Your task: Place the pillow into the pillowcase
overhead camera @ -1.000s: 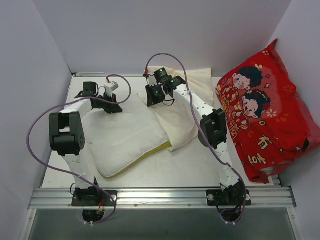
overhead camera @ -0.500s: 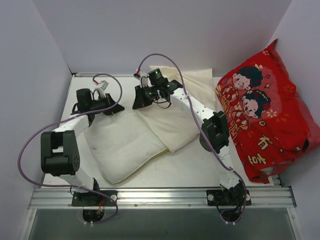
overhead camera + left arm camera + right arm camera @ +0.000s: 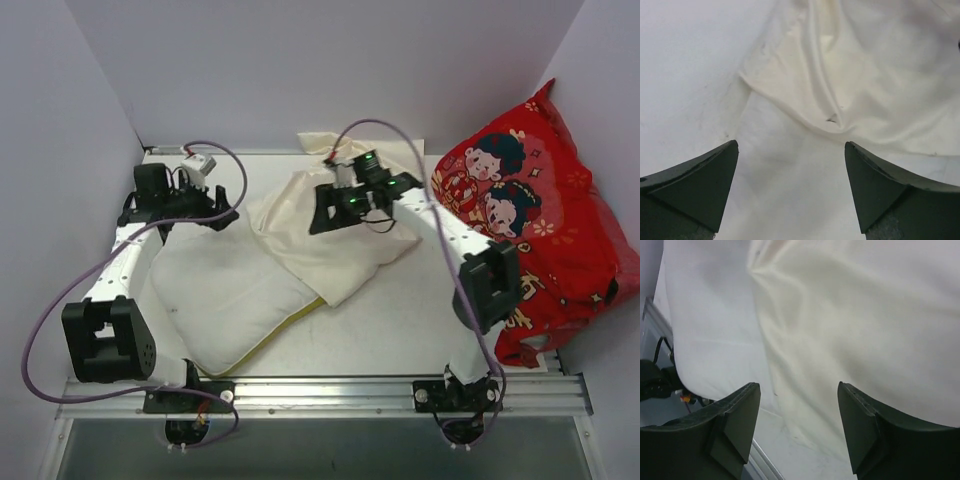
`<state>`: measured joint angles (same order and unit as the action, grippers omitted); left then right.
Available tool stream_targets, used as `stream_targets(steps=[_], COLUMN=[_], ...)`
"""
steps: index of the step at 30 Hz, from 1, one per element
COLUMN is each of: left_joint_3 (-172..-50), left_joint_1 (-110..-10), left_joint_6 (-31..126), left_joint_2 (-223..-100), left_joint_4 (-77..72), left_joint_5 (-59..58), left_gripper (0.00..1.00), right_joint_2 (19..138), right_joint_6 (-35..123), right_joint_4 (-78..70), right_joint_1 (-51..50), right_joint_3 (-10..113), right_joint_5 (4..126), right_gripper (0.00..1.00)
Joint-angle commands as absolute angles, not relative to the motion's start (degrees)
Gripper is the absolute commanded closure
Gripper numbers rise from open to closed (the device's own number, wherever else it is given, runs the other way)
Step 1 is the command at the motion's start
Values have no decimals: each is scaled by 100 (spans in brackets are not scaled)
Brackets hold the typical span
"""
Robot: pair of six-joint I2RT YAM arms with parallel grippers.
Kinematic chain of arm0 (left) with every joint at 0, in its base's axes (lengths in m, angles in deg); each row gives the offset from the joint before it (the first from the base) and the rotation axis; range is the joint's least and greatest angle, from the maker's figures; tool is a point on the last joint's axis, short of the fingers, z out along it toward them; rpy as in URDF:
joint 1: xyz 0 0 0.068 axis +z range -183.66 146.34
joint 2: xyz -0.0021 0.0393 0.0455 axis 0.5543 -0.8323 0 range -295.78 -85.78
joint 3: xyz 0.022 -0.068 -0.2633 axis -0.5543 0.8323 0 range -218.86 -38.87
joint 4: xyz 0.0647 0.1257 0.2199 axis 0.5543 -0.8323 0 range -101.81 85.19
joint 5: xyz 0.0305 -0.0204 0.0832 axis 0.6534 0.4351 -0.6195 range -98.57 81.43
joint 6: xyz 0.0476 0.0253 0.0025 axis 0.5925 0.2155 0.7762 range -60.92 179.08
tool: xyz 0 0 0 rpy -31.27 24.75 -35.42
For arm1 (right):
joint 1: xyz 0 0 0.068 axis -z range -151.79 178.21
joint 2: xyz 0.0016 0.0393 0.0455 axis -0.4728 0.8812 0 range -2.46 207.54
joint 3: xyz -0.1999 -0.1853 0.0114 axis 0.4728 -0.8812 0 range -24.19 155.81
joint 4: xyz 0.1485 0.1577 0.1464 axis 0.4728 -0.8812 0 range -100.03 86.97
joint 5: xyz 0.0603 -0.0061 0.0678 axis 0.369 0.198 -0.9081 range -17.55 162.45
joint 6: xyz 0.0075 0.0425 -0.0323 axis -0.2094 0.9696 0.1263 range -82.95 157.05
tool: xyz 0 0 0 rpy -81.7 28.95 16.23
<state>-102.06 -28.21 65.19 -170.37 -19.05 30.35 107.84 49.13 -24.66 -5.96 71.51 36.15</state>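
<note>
- Left jaws and right jaws are both spread wide and pinching nothing, just hanging over the fabric. I'd guess I've let go so I can regrip.
- The pillow (image 3: 225, 290) lies front-left on the worktop (image 3: 400, 330). Its far right corner is under the bunched pillowcase (image 3: 335, 250), so it's barely in, I reckon.
- A second ago both sets of jaws were pressed together, and the pillowcase lay flatter and further right.

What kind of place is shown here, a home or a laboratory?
Probably a laboratory test cell: plain walls box in the table; left arm and right arm are bolted to a metal rail.
</note>
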Motion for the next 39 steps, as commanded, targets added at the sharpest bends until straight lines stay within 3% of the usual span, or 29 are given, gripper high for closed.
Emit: stream_targets(steps=[1, 5, 10, 17, 20, 21, 23, 24, 26, 29, 39], left_joint_3=[-10541, -9454, -8695, -8044, -8350, -8517, -9173, -9395, -10044, -10600, -11849], left_joint_1=[-3548, -5015, -6903, -7690, -7629, -7559, -7105, -6884, -6541, -6214, -5959], left_joint_6=[9373, 10038, 9199, 8633, 8597, 8493, 8413, 8352, 7965, 7552, 6963], left_joint_2=[-16384, -15487, -15231, -15828, -16442, -16592, -16909, -16971, -17138, -17288, -17639], left_joint_4=[-4564, -5279, -5219, -4314, -4067, -4084, -4171, -4276, -4330, -4374, -4357], left_joint_5=[2914, 1678, 753, -189, -67, 3, 850, 1240, 2160, 2499, 3484], left_gripper=[3, 2, 3, 4, 37, 70, 94, 100, 100, 100, 100], right_joint_2=[9231, 8421, 7886, 7198, 7356, 7391, 7531, 7602, 7813, 7752, 8094], right_joint_6=[5128, 5479, 5937, 6369, 6070, 5974, 5789, 5745, 5648, 5508, 4585], right_joint_4=[-2597, -2589, -2423, -1033, -928, -884, -892, -936, -1015, -832, 196], right_joint_1=[166, 772, 1239, 1239, 1231, 1231, 1222, 1231, 1231, 1213, 756], right_joint_3=[5710, 4406, 3104, 1686, 1668, 1668, 1712, 1799, 2098, 2082, 2256], right_joint_5=[4221, 3967, 3676, 3931, 4054, 4115, 4255, 4326, 4327, 4292, 5133], right_gripper=[38, 41, 38, 30, 31, 32, 37, 43, 46, 47, 35])
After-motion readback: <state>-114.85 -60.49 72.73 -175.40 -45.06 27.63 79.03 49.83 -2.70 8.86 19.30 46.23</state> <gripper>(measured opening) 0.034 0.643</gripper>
